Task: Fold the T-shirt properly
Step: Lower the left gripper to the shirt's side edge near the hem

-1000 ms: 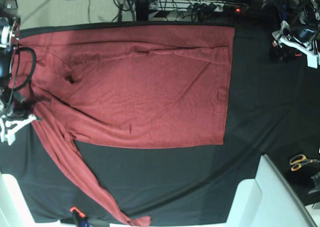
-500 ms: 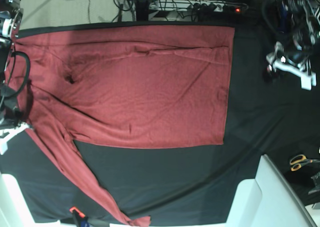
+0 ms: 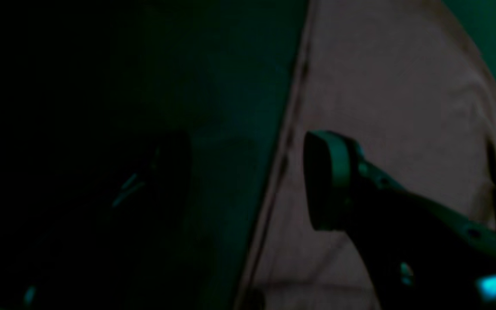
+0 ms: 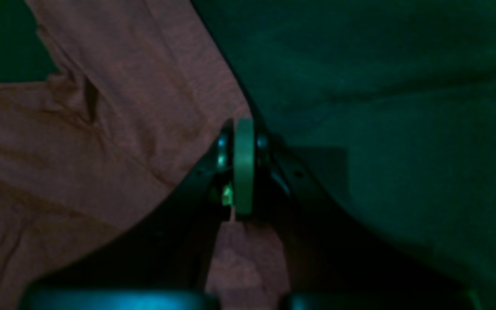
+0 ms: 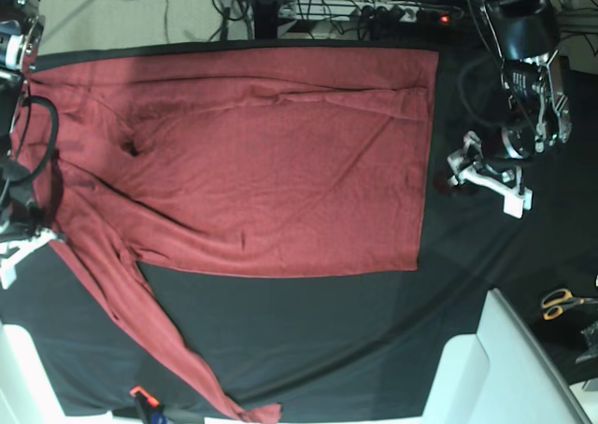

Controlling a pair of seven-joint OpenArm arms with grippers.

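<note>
Overhead, the T-shirt is seen spread flat on a black tablecloth — one long sleeve trailing toward the near edge. The left gripper is held just beside the shirt's hem, its fingers parted and clear of the fabric. The right gripper is seen at the sleeve's edge, fingers pressed together; whether cloth is pinched between them cannot be told. Orange-handled scissors lie well apart.

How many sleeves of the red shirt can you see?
1. One long sleeve of the T-shirt runs from the shoulder by the right gripper down to the near table edge, ending around. The other sleeve isn't visible; it may be folded onto or under the body.
</note>
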